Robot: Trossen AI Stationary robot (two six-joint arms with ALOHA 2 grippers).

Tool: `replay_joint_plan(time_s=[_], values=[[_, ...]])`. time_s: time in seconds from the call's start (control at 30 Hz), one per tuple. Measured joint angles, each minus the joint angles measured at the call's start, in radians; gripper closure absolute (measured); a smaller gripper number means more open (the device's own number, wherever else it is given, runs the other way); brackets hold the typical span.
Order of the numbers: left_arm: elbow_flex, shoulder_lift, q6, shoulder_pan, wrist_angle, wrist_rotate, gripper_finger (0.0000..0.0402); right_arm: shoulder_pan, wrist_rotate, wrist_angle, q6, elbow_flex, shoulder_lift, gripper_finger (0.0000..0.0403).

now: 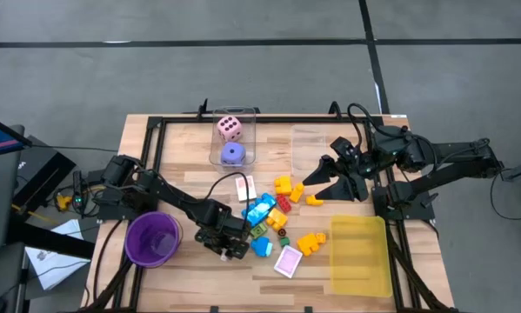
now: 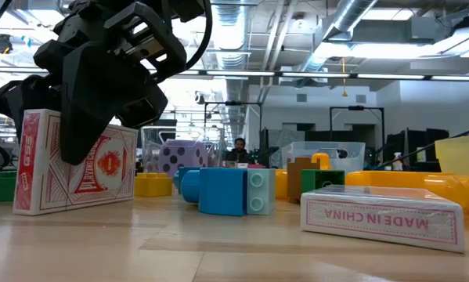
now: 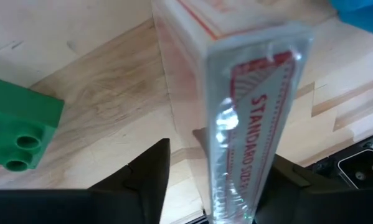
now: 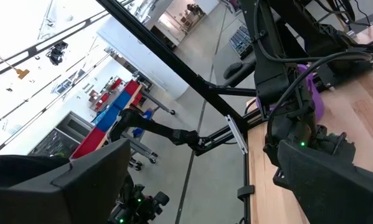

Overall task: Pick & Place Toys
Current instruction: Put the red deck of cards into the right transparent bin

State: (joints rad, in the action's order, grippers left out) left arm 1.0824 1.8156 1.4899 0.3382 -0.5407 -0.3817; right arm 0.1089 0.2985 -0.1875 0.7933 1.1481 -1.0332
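Observation:
My left gripper (image 1: 234, 249) is at the near edge of the toy pile (image 1: 277, 213), pointing steeply down. It is open, with its fingers on either side of a red-and-white card box (image 3: 248, 112). The box stands on one long edge on the table (image 2: 73, 160). A second card box (image 2: 383, 211) lies flat nearby, beside a blue block (image 2: 222, 190). A green block (image 3: 18, 127) lies just off the left gripper. My right gripper (image 1: 315, 184) waits open, raised at the far right, holding nothing. My left gripper comes from above, its fingers astride the standing card box's upper long edge (image 3: 254, 74). A gap shows between one finger (image 3: 150, 177) and the box's broad face. The other finger (image 3: 293, 182) stands right at the opposite face; whether it touches, I cannot tell.
A purple cup (image 1: 153, 239) stands just left of my left gripper. A yellow tray (image 1: 360, 256) is at the near right. A clear box (image 1: 232, 139) with a pink and a purple die is at the far middle, with another clear box (image 1: 317, 148) beside it.

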Motion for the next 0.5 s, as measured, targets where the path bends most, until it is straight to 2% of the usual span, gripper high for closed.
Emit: replay_joint_plan(time_s=[0.23,0.5], values=[[0.0,0.0,0.011,0.0,0.002,0.0,0.0272,0.0,0.0,0.0,0.0,0.0,0.0,0.0003],[0.0,0.0,0.015,0.0,0.008,0.0,0.0305,0.0,0.0,0.0,0.0,0.0,0.0,0.0003]])
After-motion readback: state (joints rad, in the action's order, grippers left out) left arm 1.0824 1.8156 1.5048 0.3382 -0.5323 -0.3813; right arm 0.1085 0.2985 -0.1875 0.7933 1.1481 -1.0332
